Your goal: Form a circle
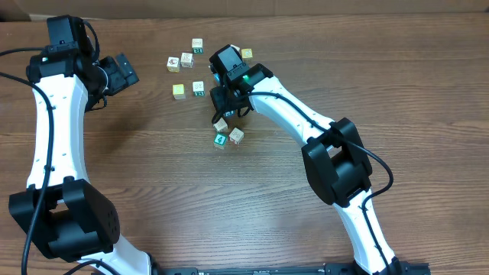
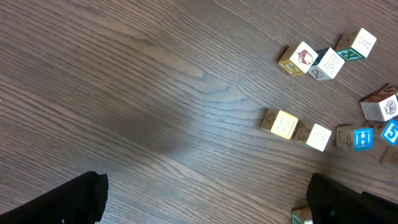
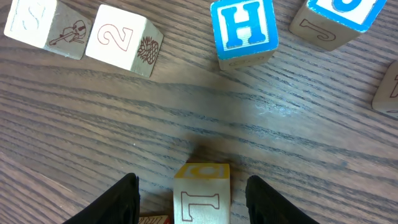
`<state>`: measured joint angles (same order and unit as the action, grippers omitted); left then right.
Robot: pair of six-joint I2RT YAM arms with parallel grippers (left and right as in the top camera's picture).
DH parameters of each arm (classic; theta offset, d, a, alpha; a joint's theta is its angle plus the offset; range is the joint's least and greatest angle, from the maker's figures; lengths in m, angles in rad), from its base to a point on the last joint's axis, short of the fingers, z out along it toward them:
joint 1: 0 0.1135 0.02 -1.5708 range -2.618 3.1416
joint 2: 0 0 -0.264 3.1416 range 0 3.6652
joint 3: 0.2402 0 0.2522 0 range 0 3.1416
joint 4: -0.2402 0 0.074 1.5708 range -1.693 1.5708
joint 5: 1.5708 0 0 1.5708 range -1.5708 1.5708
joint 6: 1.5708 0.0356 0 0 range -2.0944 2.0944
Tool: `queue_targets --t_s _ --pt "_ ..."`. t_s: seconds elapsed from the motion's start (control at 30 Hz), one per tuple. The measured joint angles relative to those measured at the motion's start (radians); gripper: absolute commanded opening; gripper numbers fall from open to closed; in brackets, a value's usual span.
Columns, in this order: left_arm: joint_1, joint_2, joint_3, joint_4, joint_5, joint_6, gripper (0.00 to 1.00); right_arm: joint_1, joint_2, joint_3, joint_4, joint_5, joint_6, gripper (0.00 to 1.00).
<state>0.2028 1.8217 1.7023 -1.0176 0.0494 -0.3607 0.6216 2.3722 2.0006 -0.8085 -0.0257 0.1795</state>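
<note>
Circle [image 1: 236, 135] incomplete at mid-desk: right gripper [image 3: 193, 200] fingers loosely straddle T cube [image 3: 200, 177] without contact; left gripper [image 2: 205, 199] fingers spread wide, empty.

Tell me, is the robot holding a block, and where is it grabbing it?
Nothing is held. The right gripper straddles a yellow-topped block with gaps both sides; the left gripper is open, empty.

Small cube cluster [image 1: 236, 135], white and teal, mid-table
</note>
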Motion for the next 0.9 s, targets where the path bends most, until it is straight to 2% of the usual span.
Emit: queue_targets --t_s 0.5,0.63,0.73,0.9 --pt "0.0 0.0 0.0 0.0 0.0 0.0 0.99 0.0 0.0 -0.039 0.024 0.0 0.0 0.52" --pt "0.0 0.0 0.0 0.0 0.0 0.0 0.99 0.0 0.001 -0.048 0.023 0.0 0.001 0.47" --pt "0.0 0.0 0.0 0.0 0.0 0.0 1.0 0.0 0.001 -0.048 0.024 0.006 -0.003 0.4" --pt "0.0 0.0 0.0 0.0 0.0 0.0 0.99 0.0 0.001 -0.048 0.031 0.038 0.0 0.36"
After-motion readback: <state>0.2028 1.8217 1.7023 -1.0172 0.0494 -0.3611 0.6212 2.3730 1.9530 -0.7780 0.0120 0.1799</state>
